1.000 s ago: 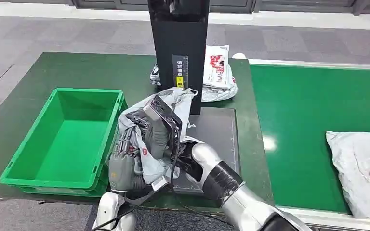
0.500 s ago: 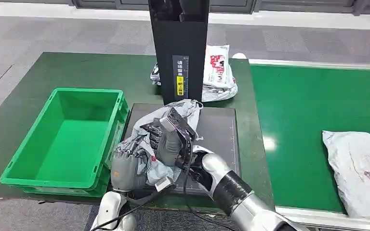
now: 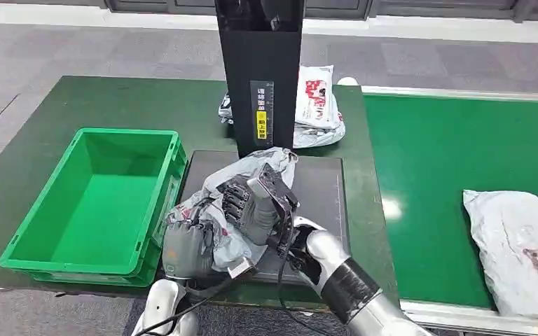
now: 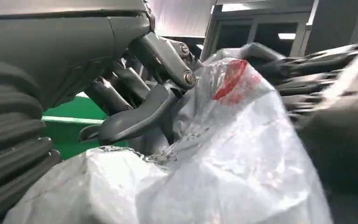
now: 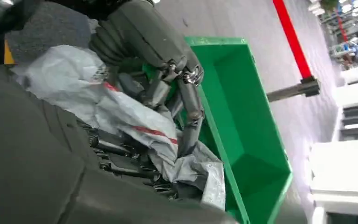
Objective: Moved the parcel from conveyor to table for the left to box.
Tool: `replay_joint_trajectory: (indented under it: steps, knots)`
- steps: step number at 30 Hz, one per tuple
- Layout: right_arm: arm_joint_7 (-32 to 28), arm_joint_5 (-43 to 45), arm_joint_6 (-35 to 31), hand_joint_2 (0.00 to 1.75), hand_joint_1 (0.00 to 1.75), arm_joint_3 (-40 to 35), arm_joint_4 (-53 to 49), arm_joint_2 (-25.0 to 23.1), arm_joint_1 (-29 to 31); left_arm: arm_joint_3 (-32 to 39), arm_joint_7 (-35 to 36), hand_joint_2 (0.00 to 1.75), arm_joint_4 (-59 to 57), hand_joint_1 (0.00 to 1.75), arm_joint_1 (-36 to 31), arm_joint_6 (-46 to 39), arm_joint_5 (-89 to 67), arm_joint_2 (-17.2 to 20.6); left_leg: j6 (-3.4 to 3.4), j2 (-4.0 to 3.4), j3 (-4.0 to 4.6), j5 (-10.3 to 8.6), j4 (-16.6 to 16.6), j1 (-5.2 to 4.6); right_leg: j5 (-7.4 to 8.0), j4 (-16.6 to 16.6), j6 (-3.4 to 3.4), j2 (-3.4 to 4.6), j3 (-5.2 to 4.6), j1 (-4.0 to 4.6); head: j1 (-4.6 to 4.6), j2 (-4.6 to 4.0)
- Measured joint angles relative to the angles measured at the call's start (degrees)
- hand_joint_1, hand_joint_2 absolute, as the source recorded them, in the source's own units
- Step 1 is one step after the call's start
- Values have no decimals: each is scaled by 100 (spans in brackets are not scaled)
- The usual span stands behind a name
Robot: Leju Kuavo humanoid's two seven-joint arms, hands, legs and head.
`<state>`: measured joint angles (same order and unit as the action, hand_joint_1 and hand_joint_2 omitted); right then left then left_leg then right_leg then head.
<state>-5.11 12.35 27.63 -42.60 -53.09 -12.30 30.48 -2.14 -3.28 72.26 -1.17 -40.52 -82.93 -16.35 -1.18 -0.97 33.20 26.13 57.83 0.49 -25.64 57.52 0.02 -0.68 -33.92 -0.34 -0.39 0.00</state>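
1. Head view: the parcel [image 3: 242, 203], a grey plastic mailer bag, is bunched between both hands above the dark mat [image 3: 322, 189] on the table [image 3: 112, 105]. The right hand [image 3: 256, 203] touches it from above and from the conveyor side; the left hand [image 3: 185, 245] grasps its lower end, nearer the robot. The green box [image 3: 91, 203] stands just beyond the left hand, away from the right one. A second bag [image 3: 522, 252] lies on the conveyor [image 3: 448, 154], well apart from the right hand.

2. Left wrist view: the left hand [image 4: 135, 116] has its fingers [image 4: 126, 123] curled into crumpled film with a red mark. The bag folds freely, so it looks soft and light. Glossy plastic is probably slippery, so a pinch on loose film may slide.

3. Right wrist view: the left hand's fingers wrap over the grey bag, with the green box open just past the fingertips. The safer hold would be around the bulk of the contents rather than a corner, since loose skin will stretch and droop.
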Motion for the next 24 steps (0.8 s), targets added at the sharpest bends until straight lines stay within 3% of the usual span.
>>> replay_joint_trajectory:
  steps: [4,8,12,14,17,21,24]
  knots:
    - [85,-628,-112,0,0,151,-240,127,-171,-26,234,175,-57,175,-10,4,-125,13,0,1,1,1,0,0,0,-1,0,0,0,-1,2,0]
    - [413,-2268,-678,0,0,151,-271,353,-157,-92,470,175,-133,175,-12,11,-164,48,1,4,2,0,0,0,0,-1,1,-3,2,-2,0,0]
    - [669,-3151,-890,0,0,151,-321,584,-161,-151,538,175,-188,175,10,11,-133,68,2,3,0,-1,2,-3,2,-2,1,-4,-1,-4,0,0]
    - [807,-4149,-910,0,0,151,-543,908,-251,-247,603,175,-230,175,16,11,-113,96,3,24,1,-2,3,-4,1,-4,2,-23,6,-5,0,0]
    - [572,-5034,-574,0,0,153,-1145,1608,-571,-400,640,175,-301,175,18,11,11,190,5,42,2,0,4,-3,-4,-10,8,-41,15,-8,2,0]
    - [-355,-4898,-238,0,0,418,-2432,2705,-1518,-544,645,175,-363,175,17,83,92,324,35,53,4,20,5,-10,-13,-14,22,-51,22,-21,2,0]
    - [-879,-4843,-14,0,0,847,-3325,3216,-2156,-614,627,175,-378,175,6,136,94,383,34,28,5,33,5,-16,-18,-14,29,-37,16,-26,0,0]
